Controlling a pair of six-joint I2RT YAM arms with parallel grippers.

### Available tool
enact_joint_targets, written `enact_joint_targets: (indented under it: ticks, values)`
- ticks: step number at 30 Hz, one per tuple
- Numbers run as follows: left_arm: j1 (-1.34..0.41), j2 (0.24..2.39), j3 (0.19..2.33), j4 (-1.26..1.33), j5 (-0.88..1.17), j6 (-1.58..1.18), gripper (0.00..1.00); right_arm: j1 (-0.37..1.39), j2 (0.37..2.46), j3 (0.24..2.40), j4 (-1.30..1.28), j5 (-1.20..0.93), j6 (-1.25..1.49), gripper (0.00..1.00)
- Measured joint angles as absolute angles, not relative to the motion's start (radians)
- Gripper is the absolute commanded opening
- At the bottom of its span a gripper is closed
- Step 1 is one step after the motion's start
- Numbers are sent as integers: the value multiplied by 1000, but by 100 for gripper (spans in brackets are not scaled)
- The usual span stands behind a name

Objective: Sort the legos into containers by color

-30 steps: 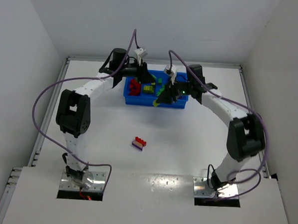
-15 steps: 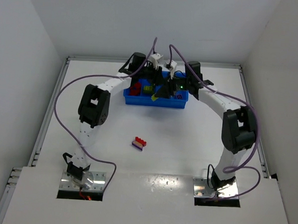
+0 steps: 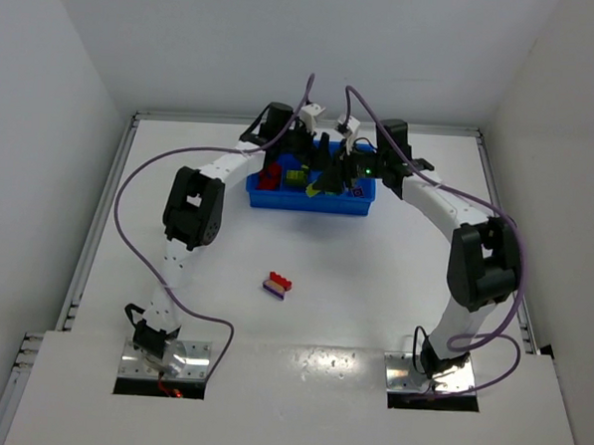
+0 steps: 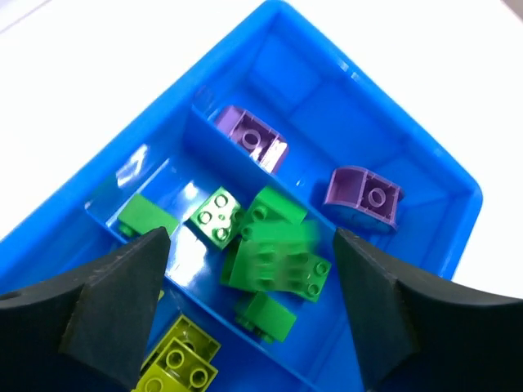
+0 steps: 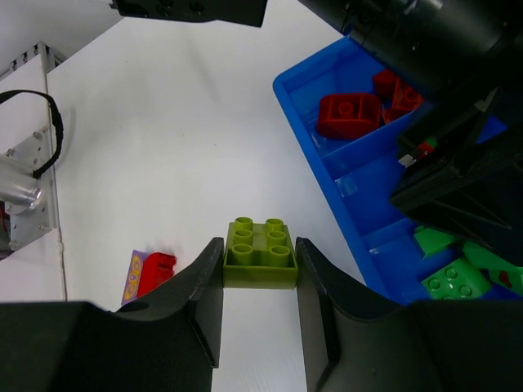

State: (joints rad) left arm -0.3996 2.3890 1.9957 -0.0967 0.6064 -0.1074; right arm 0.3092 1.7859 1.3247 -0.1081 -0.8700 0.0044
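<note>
The blue tray stands at the back of the table. My left gripper hangs open over its green compartment, where a blurred green lego lies loose among other green legos. Two purple legos sit in the end compartment and yellow legos in the one on the other side. My right gripper is shut on a yellow-green lego, held above the table just in front of the tray's near wall. Red legos fill the left compartment.
A red and purple lego stack lies alone in the middle of the table, also seen in the right wrist view as the stack. Both arms arch in towards the tray, their wrists close together above it.
My left gripper swung right from the yellow compartment to the green one and opened, letting the green lego go. The right gripper kept its hold and barely moved.
</note>
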Motion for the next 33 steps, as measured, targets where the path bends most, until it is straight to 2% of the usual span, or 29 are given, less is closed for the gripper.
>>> enact_joint_targets:
  ticks: [11,15,16,21,27,33]
  values:
    - [-379,2355,2030,-89,572,-155,92,311,1793,1317,-94,-854,4,0]
    - [-318,2247,2027,-92,501,-176,92,322,1872,1373,-47,-819,26,0]
    - [-299,2211,2025,-93,486,-177,100,325,1909,1403,-35,-810,34,0]
    - [-167,1982,1987,-101,434,-153,100,333,2094,1575,3,-747,67,0]
    - [-44,1743,1821,-132,498,-115,100,337,2264,1740,28,-643,80,0]
    - [-18,1623,1513,-197,625,-84,100,345,2411,1914,34,-562,81,0]
